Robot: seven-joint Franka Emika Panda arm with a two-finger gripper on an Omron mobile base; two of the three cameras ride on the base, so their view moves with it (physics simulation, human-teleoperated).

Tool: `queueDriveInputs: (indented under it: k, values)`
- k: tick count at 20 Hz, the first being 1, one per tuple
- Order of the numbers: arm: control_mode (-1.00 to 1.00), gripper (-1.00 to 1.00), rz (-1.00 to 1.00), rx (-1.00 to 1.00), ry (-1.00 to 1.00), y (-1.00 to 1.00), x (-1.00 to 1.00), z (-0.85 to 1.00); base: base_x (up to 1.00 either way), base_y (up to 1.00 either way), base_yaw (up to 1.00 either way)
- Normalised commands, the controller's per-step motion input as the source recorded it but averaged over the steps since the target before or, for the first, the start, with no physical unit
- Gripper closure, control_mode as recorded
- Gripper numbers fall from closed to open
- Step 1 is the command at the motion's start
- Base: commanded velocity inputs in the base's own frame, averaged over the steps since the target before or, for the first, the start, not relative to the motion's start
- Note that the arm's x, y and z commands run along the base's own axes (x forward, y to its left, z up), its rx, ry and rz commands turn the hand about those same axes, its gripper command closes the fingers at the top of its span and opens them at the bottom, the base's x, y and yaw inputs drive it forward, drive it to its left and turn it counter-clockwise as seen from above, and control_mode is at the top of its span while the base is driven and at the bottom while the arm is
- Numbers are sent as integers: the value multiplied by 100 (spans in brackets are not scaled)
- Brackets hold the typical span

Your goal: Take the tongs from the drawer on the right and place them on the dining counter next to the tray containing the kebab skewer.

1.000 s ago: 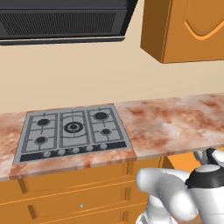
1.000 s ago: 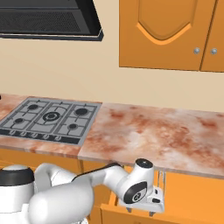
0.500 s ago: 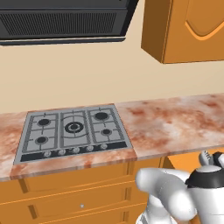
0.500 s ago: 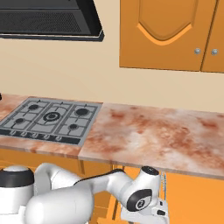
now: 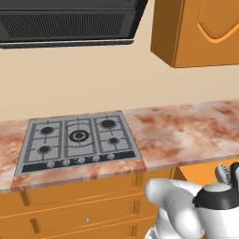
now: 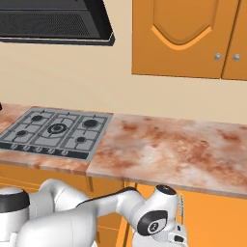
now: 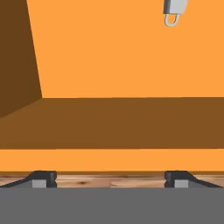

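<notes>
In the hand view I look into the open drawer (image 7: 122,65), with its flat orange floor and brown inner walls. A small grey metal end with a loop, part of the tongs (image 7: 174,9), lies at the top right, far from my fingers. My gripper (image 7: 110,180) is open, its two dark fingertips (image 7: 43,178) wide apart with nothing between them. In the right base view the hand (image 6: 166,226) hangs low, below the counter edge. The dining counter and the tray are out of view.
A marbled counter (image 6: 178,144) carries a gas hob (image 6: 55,132) on the left. Orange wall cabinets (image 6: 183,34) and a dark hood (image 6: 48,21) hang above. Closed drawers (image 5: 79,217) sit under the hob.
The hand has sunk lower and slightly to the right under the counter edge. The base views have not shifted.
</notes>
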Motion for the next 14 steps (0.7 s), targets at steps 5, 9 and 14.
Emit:
queueDriveInputs:
  k: [5,9,14]
  values:
    - [-100,-100,-1,0,1,6,1,57,0,0,0]
    - [-100,-100,-3,0,2,4,18,28,0,0,0]
    - [-100,-100,-2,0,0,0,59,0,0,0,0]
